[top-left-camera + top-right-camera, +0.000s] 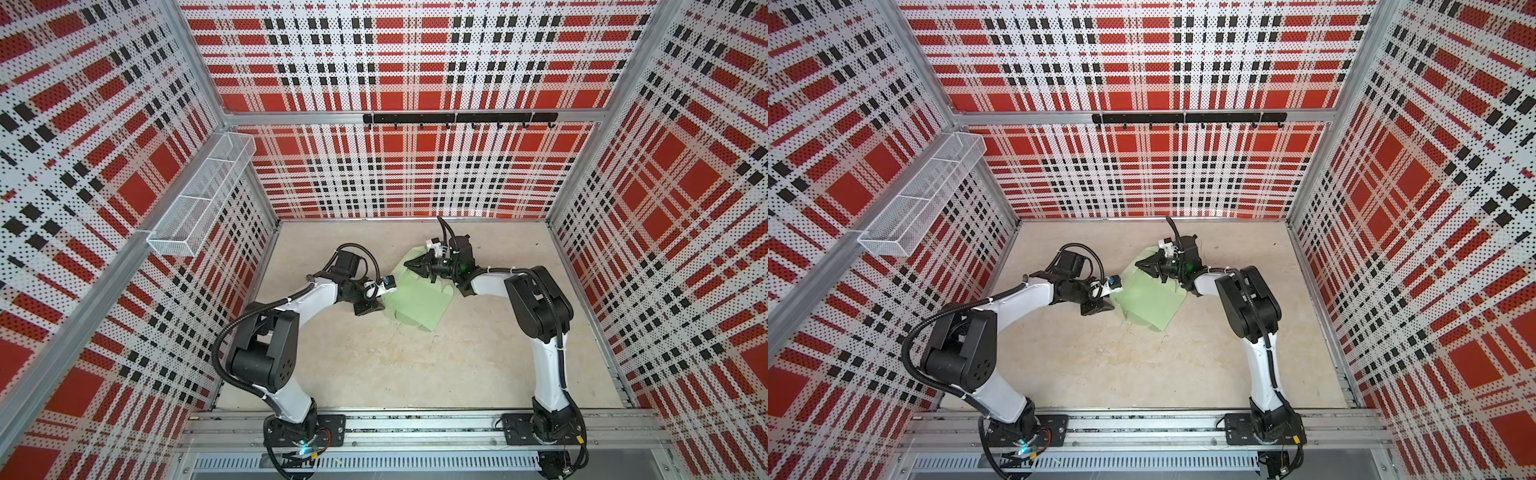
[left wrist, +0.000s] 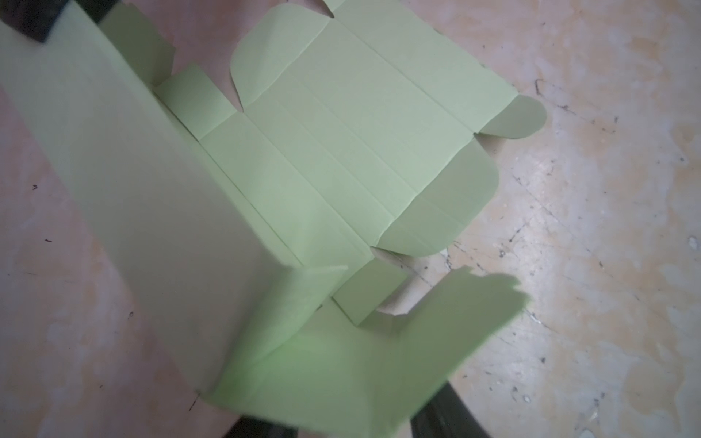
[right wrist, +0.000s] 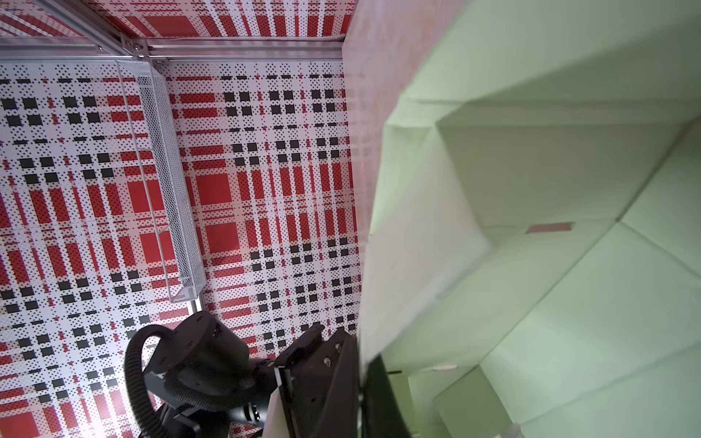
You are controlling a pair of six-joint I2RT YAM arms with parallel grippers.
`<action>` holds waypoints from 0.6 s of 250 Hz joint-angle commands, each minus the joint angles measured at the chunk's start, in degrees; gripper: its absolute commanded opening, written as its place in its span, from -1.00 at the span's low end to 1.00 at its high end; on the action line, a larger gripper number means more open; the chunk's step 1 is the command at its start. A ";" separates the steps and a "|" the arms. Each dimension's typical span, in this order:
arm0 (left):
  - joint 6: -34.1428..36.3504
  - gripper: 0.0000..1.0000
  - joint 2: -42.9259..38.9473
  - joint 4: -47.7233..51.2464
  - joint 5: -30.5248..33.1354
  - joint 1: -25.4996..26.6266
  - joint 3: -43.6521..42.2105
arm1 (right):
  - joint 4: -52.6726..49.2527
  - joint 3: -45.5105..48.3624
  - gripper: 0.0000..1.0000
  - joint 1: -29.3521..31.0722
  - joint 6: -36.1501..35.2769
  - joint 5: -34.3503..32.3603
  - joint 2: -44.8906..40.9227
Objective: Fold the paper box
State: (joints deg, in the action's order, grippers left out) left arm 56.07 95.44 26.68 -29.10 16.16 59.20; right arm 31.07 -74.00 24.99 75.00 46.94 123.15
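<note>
Currently, at the far left, a wire basket point(image 1: 199, 199) hangs on the side wall, well apart from the work. The left gripper point(image 1: 371, 306) sits low over the table point(image 1: 374, 374) at the left edge of the paper box point(image 1: 415, 305). In the left wrist view its jaws stand partly apart, and a raised corner flap point(image 2: 341, 360) lies across the gap. Contact between pads and card cannot be confirmed.

The paper box is a pale green die-cut sheet, part-formed. It lies mid-table toward the back wall, between the two grippers. One long panel point(image 2: 132, 170) stands raised. The scored strips and rounded tabs point(image 2: 436, 204) lie flat on the table.

On the right, the right gripper point(image 1: 412, 265) is clamped on an edge of the raised panel. In the right wrist view the card passes between its fingers point(image 3: 337, 383).

Handling, as a judgement: the card is light and thin. It is stiff only within a panel and hinges freely at each score. An unanchored sheet will probably slide on the smooth table when pushed. A pinch in mid-panel risks a stray crease, and the narrow tabs may tear. The recommended hold is across the thickness of a free panel edge or flap, close to a score line, with the opposite gripper anchoring the sheet.
</note>
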 commanded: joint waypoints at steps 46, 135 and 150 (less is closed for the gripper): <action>-14.29 -0.04 -1.79 -8.38 2.59 3.59 -3.27 | 4.07 1.29 -1.00 -0.30 -0.21 -0.88 1.61; -21.64 0.25 -3.86 -16.85 -3.95 1.73 -8.38 | 5.32 2.63 -1.00 -0.56 0.50 -1.36 1.78; -21.80 0.29 -3.70 -16.83 -5.43 1.64 -8.24 | 5.20 2.77 -1.00 -0.54 0.33 -1.50 1.36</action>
State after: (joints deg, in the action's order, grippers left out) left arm 37.74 93.76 14.11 -29.15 18.81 51.27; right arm 34.11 -71.99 24.60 75.61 46.11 123.44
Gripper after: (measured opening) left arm 0.633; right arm 0.050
